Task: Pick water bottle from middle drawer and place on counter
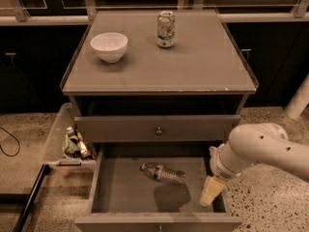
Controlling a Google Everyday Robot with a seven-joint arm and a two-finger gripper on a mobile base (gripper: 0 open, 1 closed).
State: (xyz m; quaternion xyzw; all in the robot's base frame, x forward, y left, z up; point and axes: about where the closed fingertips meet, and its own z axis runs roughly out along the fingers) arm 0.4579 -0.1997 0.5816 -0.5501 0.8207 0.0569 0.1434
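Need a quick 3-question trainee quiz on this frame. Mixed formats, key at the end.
1. True or false: the water bottle stands upright in the middle drawer.
2. Which two things sit on the counter?
3. Where is the gripper?
A) above the counter
B) at the open drawer's right side, apart from the bottle
C) clamped on the bottle

Key:
1. False. It lies on its side.
2. The white bowl and the soda can.
3. B
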